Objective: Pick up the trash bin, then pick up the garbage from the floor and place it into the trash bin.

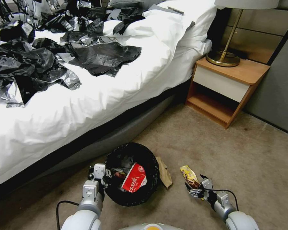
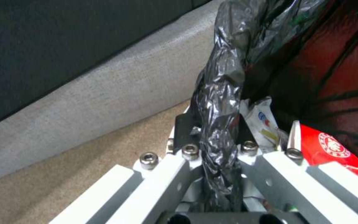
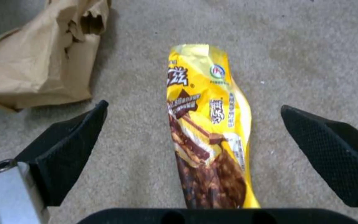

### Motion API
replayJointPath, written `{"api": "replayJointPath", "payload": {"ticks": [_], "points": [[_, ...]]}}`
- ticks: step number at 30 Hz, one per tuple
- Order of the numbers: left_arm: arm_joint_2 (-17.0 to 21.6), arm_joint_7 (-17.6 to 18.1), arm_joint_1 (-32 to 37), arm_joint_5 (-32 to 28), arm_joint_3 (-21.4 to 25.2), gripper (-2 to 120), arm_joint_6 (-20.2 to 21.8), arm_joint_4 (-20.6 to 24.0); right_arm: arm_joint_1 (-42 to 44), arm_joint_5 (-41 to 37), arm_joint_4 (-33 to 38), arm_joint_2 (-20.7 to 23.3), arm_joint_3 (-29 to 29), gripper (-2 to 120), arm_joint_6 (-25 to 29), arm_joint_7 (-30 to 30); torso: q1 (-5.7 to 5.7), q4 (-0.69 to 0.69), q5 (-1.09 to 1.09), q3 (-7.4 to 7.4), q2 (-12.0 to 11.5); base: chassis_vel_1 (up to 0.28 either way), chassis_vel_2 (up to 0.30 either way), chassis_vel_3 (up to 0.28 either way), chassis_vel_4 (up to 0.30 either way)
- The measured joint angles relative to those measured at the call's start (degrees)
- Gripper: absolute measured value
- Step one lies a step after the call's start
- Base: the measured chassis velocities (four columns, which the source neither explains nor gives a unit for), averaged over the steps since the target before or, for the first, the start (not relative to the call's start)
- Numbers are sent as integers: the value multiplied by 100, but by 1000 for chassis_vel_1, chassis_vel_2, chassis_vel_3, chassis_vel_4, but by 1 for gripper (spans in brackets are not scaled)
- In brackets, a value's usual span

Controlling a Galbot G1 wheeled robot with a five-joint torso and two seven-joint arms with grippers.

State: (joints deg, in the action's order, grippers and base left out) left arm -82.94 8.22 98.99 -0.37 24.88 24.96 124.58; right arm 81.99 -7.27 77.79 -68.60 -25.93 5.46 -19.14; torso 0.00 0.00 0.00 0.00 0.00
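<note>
The trash bin (image 1: 152, 161), lined with a black bag, stands on the carpet beside the bed. Inside it lies a red-white wrapper (image 1: 134, 182) among other garbage. My left gripper (image 1: 101, 175) is shut on the bin's bag-covered rim (image 2: 218, 124), which runs between its fingers; the red-white wrapper (image 2: 332, 151) shows just past them. My right gripper (image 1: 195, 189) is open, low over the carpet. A yellow snack wrapper (image 3: 210, 124) lies flat between its black fingertips (image 3: 69, 146), untouched. A brown paper bag (image 1: 164, 172) lies between the bin and the yellow wrapper (image 1: 189, 174).
The bed (image 1: 96, 105), its white sheet strewn with black plastic bags (image 1: 38, 64), rises close behind the bin. A wooden nightstand (image 1: 227, 91) with a lamp (image 1: 223, 59) stands at the back right. Open carpet (image 1: 252, 159) lies to the right.
</note>
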Motion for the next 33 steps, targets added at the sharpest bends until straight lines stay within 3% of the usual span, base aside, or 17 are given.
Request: {"api": "replayJointPath", "payload": {"ticks": [11, 18, 23, 33], "points": [[-6, -2, 58, 33, -14, 0, -34, 33, -175, 22, -743, -134, -57, 88, 284, -11, 0, 0, 0, 0, 0, 0, 0, 0, 0], [-17, -2, 63, 42, -24, 0, -38, 34, -282, 17, -1150, -187, -138, 58, 407, -33, 0, 0, 0, 0, 0, 0, 0, 0, 0], [-11, -2, 65, 42, -23, 0, -39, 34, -303, -1, -1175, -178, -164, 44, 419, -39, 0, 0, 0, 0, 0, 0, 0, 0, 0], [-9, -3, 50, 48, -38, 0, -39, 31, -326, -42, -1044, -174, -192, 5, 417, -8, 0, 0, 0, 0, 0, 0, 0, 0, 0]]}}
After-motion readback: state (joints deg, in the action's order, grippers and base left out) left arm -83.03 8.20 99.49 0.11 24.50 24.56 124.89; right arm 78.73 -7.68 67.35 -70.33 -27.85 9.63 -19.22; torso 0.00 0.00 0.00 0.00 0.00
